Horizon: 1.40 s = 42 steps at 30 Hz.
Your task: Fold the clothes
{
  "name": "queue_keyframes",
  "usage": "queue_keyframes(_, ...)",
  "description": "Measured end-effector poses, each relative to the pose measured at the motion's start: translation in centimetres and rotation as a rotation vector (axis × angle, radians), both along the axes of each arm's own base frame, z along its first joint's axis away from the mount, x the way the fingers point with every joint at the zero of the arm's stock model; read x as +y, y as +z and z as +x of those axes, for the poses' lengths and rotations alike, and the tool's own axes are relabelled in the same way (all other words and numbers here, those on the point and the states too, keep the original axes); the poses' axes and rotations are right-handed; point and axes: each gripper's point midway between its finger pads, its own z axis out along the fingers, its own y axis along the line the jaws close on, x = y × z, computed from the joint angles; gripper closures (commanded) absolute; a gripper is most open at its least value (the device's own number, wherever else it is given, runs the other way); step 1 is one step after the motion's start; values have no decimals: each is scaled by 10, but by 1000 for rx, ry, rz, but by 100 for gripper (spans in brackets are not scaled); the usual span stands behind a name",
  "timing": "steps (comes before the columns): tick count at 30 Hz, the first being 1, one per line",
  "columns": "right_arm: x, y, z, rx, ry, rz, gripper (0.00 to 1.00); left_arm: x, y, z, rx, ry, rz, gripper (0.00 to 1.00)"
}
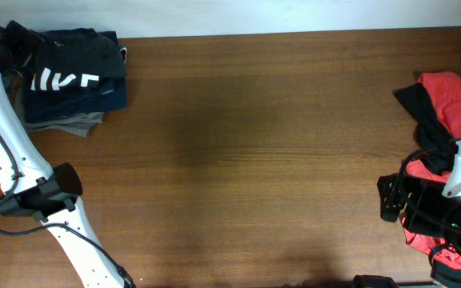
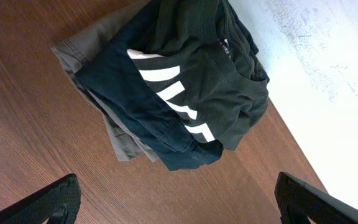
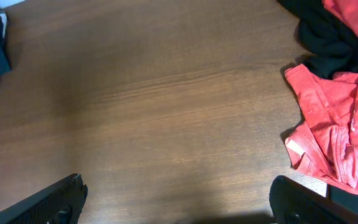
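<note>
A brown wooden surface (image 1: pixel 254 144) seen from above, with clothes at two ends. In the far left corner sits a neat folded stack. A charcoal-black T-shirt (image 2: pixel 210 74) with white block letters lies on top, a navy garment (image 2: pixel 129 93) under it, and a grey-olive garment (image 2: pixel 86 43) at the bottom, its edge showing beyond the others.

The white left arm reaches to that corner. The left claw (image 2: pixel 176 186) hangs just beside the stack with its two dark fingers (image 2: pixel 48 202) spread wide and nothing between them but bare wood.

At the right edge lies a loose, unfolded heap. In it, a crumpled red T-shirt (image 3: pixel 334 124) with white letters touches a black garment (image 3: pixel 328 37) on its far side.

The right arm stands at the near right, partly over this heap. The right claw (image 3: pixel 178 186) points left across the open middle of the surface. Its fingers are wide apart and hold nothing, and the red T-shirt's hem lies just beside its right finger (image 3: pixel 316 205).

The two piles are well apart.
</note>
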Motion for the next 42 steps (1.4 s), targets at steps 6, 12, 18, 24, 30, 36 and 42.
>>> queue_keyframes(6,0,0,0,1,-1,1,1,0,0,0,0,0,0,1)
queue_keyframes(12,0,0,0,1,0,0,1,0,0,0,0,0,0,1)
queue_keyframes(18,0,0,0,1,-1,1,1,0,0,0,0,0,0,1)
queue_keyframes(24,0,0,0,2,-1,1,1,0,0,0,0,0,0,1)
queue_keyframes(30,0,-1,1,3,0,1,1,0,0,0,0,0,0,1)
queue_keyframes(36,-3,-1,8,-38,-7,-12,1,0,0,0,0,0,0,1)
queue_keyframes(42,-8,-3,25,-293,-22,-51,1,0,0,0,0,1,0,1)
